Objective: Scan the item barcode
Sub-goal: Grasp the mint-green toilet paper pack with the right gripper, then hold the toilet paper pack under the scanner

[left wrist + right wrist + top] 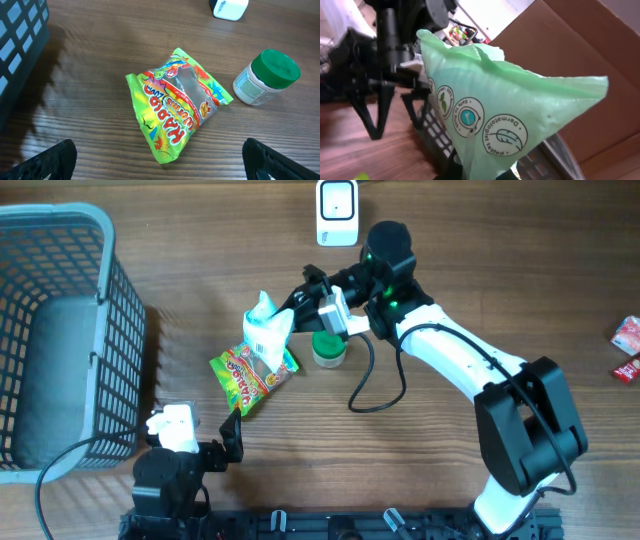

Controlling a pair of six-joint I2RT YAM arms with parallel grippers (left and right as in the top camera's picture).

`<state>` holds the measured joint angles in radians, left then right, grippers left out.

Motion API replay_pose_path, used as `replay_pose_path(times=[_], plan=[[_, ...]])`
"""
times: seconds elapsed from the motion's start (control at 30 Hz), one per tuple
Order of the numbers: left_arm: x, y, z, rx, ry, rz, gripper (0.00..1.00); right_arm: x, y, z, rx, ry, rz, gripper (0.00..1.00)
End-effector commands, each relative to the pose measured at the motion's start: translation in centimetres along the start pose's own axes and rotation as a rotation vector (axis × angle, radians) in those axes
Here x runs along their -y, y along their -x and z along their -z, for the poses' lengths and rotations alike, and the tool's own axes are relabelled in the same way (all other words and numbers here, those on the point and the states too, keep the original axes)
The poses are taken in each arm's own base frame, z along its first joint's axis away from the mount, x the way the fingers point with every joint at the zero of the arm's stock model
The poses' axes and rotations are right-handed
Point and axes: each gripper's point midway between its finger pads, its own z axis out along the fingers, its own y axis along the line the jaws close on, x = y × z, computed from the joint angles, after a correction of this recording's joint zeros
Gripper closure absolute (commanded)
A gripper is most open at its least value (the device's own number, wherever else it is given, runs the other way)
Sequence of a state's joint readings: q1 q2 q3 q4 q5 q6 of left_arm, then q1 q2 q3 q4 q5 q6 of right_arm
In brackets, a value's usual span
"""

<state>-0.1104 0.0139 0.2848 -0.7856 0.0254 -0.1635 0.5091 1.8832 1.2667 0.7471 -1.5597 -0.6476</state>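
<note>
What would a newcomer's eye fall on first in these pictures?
The right gripper holds a pale green packet up at the centre of the scene. Under it lies a bright candy bag, with a green-lidded jar beside it. A grey basket stands at the left edge.

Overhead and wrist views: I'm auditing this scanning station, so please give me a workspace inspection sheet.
Surface: brown wood-grain table.
Job's things: pale green soft plastic pack held up; white boxy scanner at far edge.
Clutter: colourful gummy-worm bag, green-lidded white jar, grey mesh basket, red packets at right edge.
Claws: right claw shut on the pack; left claw open, empty.
Cables: black cable looped from right arm.
Surroundings: brown cardboard box.
</note>
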Motion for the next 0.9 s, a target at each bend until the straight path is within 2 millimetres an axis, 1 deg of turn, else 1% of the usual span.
replay_pose_path(times=[0.0, 0.03, 0.07, 0.1, 0.13, 0.17, 0.2, 0.23, 0.27, 0.3, 0.33, 0.4, 0.43, 0.47, 0.53, 0.57, 0.6, 0.63, 0.67, 0.7, 0.77, 0.8, 0.83, 0.87], plan=[[0.2, -0.1, 0.0, 0.002, -0.014, 0.002, 0.0, 0.2, 1.7, 0.2, 0.014, 0.039, -0.461, 0.96], [0.2, -0.1, 0.0, 0.002, -0.013, 0.003, 0.0, 1.6, 1.0, 0.2, -0.008, -0.044, -0.715, 0.96], [0.2, -0.1, 0.0, 0.002, -0.014, 0.002, 0.0, 2.7, 0.4, 0.4, -0.011, -0.124, -0.909, 0.96], [0.2, -0.1, 0.0, 0.002, -0.014, 0.002, 0.0, 3.4, -0.5, 0.8, 0.008, -0.194, -1.245, 0.96], [0.2, -0.1, 0.0, 0.002, -0.014, 0.002, 0.0, 3.2, -0.7, 1.1, 0.029, -0.197, -1.518, 0.96], [0.2, -0.1, 0.0, 0.002, -0.013, 0.003, 0.0, 2.4, -0.7, 1.0, 0.029, -0.158, -1.672, 0.96], [0.2, -0.1, 0.0, 0.002, -0.013, 0.002, 0.0, 1.2, -0.5, 0.8, 0.016, -0.095, -1.719, 0.96], [0.2, -0.1, 0.0, 0.002, -0.014, 0.002, 0.0, 0.8, -0.9, 0.4, 0.016, -0.102, -1.756, 0.96], [0.2, -0.1, 0.0, 0.002, -0.013, 0.002, 0.0, 0.8, -1.4, 0.3, 0.019, -0.128, -1.782, 0.96], [0.2, -0.1, 0.0, 0.002, -0.014, 0.002, 0.0, 1.3, -2.2, 0.4, 0.028, -0.193, -1.824, 0.96], [0.2, -0.1, 0.0, 0.002, -0.014, 0.002, 0.0, 2.0, -2.9, 1.0, 0.042, -0.26, -1.849, 0.96], [0.2, -0.1, 0.0, 0.002, -0.014, 0.002, 0.0, 4.5, -5.0, 4.1, 0.1, -0.487, -1.902, 0.96], [0.2, -0.1, 0.0, 0.002, -0.014, 0.003, 0.0, 5.8, -6.5, 6.5, 0.125, -0.643, -1.917, 0.95], [0.2, -0.1, 0.0, 0.002, -0.014, 0.003, 0.0, 6.7, -8.2, 8.8, 0.131, -0.801, -1.938, 0.95], [0.2, -0.1, 0.0, 0.002, -0.014, 0.003, 0.0, 7.5, -12.5, 14.2, 0.079, -1.225, -1.958, 0.95], [0.2, -0.1, 0.0, 0.002, -0.013, 0.003, 0.0, 7.9, -13.3, 15.7, 0.057, -1.341, -1.931, 0.95], [0.2, -0.1, 0.0, 0.002, -0.014, 0.002, 0.0, 9.4, -14.2, 18.5, 0.038, -1.537, -1.847, 0.95], [0.2, -0.1, 0.0, 0.002, -0.013, 0.002, 0.0, 10.3, -14.7, 20.1, 0.032, -1.632, -1.798, 0.95], [0.2, -0.1, 0.0, 0.002, -0.013, 0.003, 0.0, 11.4, -15.5, 21.2, 0.052, -1.706, -1.778, 0.95], [0.2, -0.1, 0.0, 0.002, -0.013, 0.002, 0.0, 12.2, -16.6, 21.6, 0.083, -1.724, -1.783, 0.95], [0.2, -0.1, 0.0, 0.002, -0.014, 0.003, 0.0, 12.8, -19.0, 22.2, 0.126, -1.754, -1.813, 0.95], [0.2, -0.1, 0.0, 0.002, -0.014, 0.002, 0.0, 12.6, -20.8, 22.5, 0.139, -1.781, -1.841, 0.96], [0.2, -0.1, 0.0, 0.002, -0.013, 0.003, 0.0, 12.1, -23.2, 23.1, 0.139, -1.825, -1.877, 0.95], [0.2, -0.1, 0.0, 0.002, -0.014, 0.002, 0.0, 11.4, -24.7, 23.3, 0.131, -1.855, -1.911, 0.95]])
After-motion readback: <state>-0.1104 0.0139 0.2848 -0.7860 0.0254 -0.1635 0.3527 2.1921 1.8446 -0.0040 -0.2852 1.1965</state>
